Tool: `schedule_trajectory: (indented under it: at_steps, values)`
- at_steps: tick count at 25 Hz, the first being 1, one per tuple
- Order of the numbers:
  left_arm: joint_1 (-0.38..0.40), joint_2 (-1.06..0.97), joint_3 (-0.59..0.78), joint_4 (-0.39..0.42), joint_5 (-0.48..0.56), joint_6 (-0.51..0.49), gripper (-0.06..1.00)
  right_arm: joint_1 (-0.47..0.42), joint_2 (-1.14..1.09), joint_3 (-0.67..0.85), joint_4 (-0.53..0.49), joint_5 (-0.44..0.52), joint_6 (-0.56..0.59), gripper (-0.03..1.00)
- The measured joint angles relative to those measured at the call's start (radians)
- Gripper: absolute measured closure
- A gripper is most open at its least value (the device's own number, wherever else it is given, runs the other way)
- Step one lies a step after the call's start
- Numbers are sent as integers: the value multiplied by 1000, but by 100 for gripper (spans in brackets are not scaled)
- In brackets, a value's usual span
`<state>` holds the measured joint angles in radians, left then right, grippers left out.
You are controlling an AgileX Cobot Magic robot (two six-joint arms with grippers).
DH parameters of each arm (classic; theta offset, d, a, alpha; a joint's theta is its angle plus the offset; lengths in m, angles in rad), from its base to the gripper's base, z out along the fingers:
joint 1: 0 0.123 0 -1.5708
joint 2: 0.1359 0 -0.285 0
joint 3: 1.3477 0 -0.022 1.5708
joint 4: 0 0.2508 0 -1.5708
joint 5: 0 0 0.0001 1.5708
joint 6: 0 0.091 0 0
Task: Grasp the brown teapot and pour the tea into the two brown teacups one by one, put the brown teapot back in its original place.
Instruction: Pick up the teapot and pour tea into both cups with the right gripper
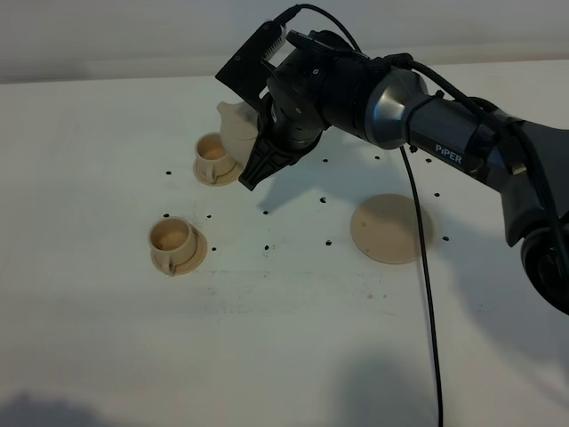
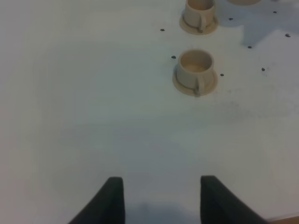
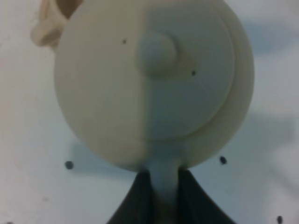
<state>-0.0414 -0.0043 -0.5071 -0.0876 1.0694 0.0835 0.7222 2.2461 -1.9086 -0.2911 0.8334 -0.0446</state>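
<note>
Right hand (image 1: 255,171) with the brown teapot (image 1: 235,124) just beside the far teacup (image 1: 213,159), near teacup (image 1: 172,245) and round saucer (image 1: 388,228) apart.

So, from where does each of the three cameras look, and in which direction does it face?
Exterior high: mounted high, facing down on the white table; shows the right arm and right end effector holding the teapot.
Left wrist: on its arm, facing across the table to the two teacups; shows the open left end effector.
Right wrist: on its arm, facing along its fingers onto the teapot's lid; fingers closed on the handle.
Shared: exterior and left wrist both show both teacups.
</note>
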Motion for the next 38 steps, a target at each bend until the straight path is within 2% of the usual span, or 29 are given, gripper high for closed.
schedule_trajectory:
  at_steps: [12,25,38]
  values:
    - [0,0,0,0,0,0,59,3,0,0,-122,28,-1,88]
    - [0,0,0,0,0,0,59,63,28,0,-262,28,-2,88]
    - [0,0,0,0,0,0,59,88,76,0,-340,26,-2,88]
